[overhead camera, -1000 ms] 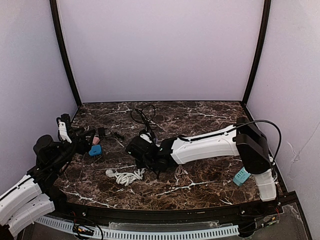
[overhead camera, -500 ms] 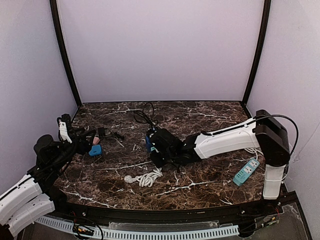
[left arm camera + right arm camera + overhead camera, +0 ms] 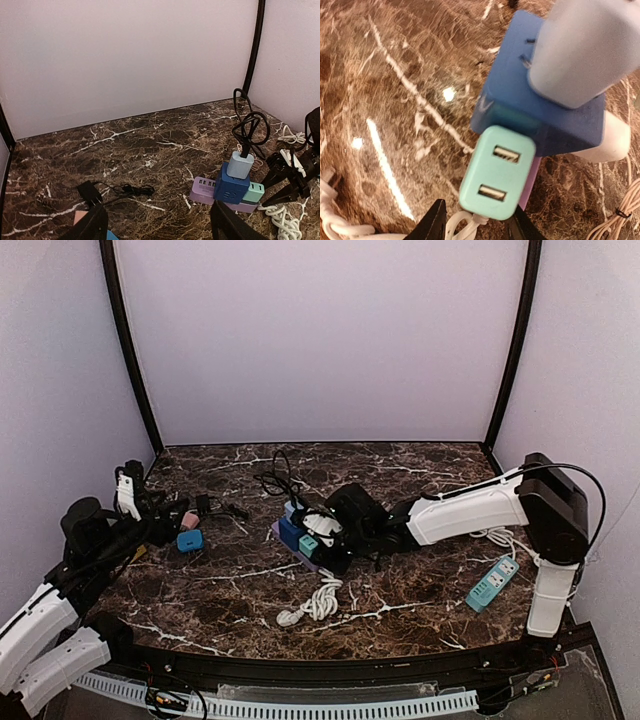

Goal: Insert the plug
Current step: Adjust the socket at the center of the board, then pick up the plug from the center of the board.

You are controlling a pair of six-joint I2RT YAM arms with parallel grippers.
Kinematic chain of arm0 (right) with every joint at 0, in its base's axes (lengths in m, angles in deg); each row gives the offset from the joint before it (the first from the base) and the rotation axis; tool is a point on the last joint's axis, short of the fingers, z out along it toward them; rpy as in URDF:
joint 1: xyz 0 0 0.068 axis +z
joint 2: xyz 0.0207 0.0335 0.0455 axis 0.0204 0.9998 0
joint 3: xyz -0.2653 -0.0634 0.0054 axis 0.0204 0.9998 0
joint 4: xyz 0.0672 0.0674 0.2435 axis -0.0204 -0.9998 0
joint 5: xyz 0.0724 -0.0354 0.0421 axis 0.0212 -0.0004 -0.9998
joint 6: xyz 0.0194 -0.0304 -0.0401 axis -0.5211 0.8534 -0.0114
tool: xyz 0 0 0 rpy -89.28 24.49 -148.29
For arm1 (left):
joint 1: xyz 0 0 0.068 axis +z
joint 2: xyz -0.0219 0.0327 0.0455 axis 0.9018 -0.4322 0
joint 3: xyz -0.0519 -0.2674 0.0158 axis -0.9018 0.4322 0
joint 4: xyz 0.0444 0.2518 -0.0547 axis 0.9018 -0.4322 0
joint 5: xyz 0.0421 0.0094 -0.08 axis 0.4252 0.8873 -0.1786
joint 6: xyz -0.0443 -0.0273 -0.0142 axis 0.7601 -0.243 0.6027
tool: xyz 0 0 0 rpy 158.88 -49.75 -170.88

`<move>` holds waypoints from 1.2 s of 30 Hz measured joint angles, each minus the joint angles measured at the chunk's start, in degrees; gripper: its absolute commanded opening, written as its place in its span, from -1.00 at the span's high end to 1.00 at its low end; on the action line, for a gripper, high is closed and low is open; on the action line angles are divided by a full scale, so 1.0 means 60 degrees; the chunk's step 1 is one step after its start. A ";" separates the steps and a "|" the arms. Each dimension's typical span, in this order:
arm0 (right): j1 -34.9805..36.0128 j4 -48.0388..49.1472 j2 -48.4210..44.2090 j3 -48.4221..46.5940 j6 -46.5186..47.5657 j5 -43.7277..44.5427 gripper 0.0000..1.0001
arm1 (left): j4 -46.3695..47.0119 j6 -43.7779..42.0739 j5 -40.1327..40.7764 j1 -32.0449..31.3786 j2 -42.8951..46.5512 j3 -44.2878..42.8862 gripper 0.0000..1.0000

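Right gripper [image 3: 477, 227] is sitting with jaws parted around the tail end of the mint plug [image 3: 497, 172]; can't tell if it's actually pinching it. Plug is resting on the purple strip [image 3: 204, 189], touching the blue cube [image 3: 520, 100] that's carrying a pale charger [image 3: 240, 165]. Versus a second ago, the right arm is reaching less far left, that stack is now showing mid-table, and the white cable [image 3: 315, 605] is lying nearer centre. Left gripper [image 3: 159, 217] is hanging spread at the left edge, same as before.

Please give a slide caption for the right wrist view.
Mint USB charger beside a blue adapter that carries a pale plug.
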 measured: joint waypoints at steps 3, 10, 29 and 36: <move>0.0000 -0.0463 0.0029 0.0000 0.0124 -0.0175 -0.18 | -0.1231 -0.1464 -0.0361 0.0007 -0.0364 -0.1370 -0.62; 0.0004 -0.0838 -0.0106 0.0025 0.0208 -0.0175 -0.51 | -0.5264 -0.5544 0.0860 0.0040 -0.2834 -0.5074 -0.79; 0.0004 -0.0135 -0.3537 0.1515 0.0157 -0.0007 -0.63 | -1.0429 -0.6889 0.1614 0.1402 -0.9573 -0.9082 -0.75; 0.0036 0.0084 -0.3654 0.1716 -0.0255 0.0087 -0.65 | -0.9566 -0.5803 0.1341 0.1610 -1.1774 -0.9592 -0.91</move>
